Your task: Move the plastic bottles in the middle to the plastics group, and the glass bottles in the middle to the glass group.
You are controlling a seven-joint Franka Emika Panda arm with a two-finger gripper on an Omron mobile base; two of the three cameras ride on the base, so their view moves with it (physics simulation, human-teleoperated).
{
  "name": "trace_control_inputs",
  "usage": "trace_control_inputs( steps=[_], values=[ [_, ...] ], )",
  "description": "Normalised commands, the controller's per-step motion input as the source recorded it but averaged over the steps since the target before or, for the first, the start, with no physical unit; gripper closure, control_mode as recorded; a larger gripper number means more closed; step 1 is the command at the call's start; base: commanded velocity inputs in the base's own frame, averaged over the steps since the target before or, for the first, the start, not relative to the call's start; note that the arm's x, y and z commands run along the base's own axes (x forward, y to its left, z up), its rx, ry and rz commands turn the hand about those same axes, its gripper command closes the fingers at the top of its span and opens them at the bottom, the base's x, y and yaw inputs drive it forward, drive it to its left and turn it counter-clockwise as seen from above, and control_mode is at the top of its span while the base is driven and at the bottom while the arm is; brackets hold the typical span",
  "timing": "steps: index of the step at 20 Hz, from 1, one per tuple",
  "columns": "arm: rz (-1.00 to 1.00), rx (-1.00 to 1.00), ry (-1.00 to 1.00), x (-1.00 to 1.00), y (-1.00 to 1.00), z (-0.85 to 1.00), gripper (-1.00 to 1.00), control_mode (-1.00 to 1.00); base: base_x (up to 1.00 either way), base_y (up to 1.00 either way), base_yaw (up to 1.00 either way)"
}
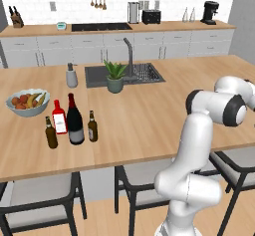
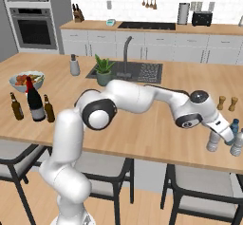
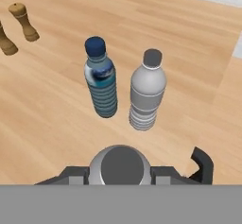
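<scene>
Jaws (image 3: pixel 120 173) of mine squeeze the clear water bottle (image 2: pixel 213 141) at its cap, standing on the bench (image 2: pixel 142 124) near a blue-capped bottle (image 3: pixel 100 79) and a grey bottle (image 3: pixel 147 95).

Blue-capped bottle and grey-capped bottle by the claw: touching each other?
Apart. The hand view shows bare counter between the blue-capped bottle and the grey-capped bottle all the way down their sides.
</scene>
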Motion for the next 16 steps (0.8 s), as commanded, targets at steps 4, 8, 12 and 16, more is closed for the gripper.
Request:
trace_control_inputs(
  steps=[4,8,12,16],
  values=[
    [0.0,0.0,0.0,0.04,-0.08,0.0,1.0,-1.0,0.0,0.0,0.0],
    [0.0,0.0,0.0,0.17,0.0,-0.2,1.0,-1.0,0.0,0.0,0.0],
    [0.0,-0.02,0.0,0.14,0.0,-0.52,1.0,-1.0,0.0,0.0,0.0],
    [0.0,-0.02,0.0,0.04,0.0,-0.43,1.0,-1.0,0.0,0.0,0.0]
  ],
)
